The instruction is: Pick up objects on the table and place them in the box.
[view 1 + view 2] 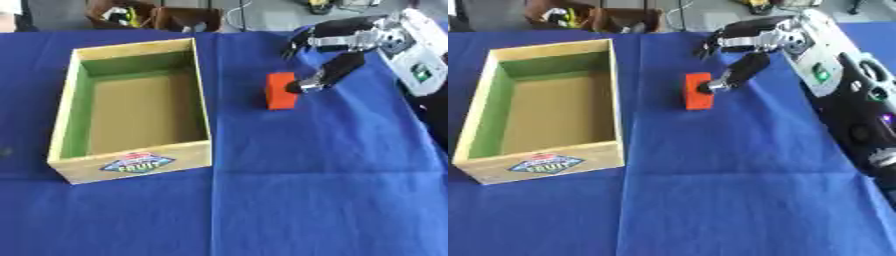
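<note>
While the right arm reached in from the upper right corner, the right hand (337,52) hung over the blue cloth (306,190) that covered the table, its thumb (328,75) stretched down so that the tip hung in front of an orange block (280,90), nearer the camera. The other fingers (302,40) curled above and behind the block without touching it, so the hand was partly spread and not closed round anything. The block lay on the cloth, upright on one of its faces, just to the right of the wooden box (203,100) and apart from it. The box sat on the left half of the table, open at the top, with pale wooden walls, a green inner lining along its left and far sides, and a brown floor with nothing in it. A colourful label (136,163) with the word FRUIT showed on its near wall. At the right edge of the right eye view, the white and black forearm (833,65) ran down toward the lower corner. The left hand appeared in neither view.
</note>
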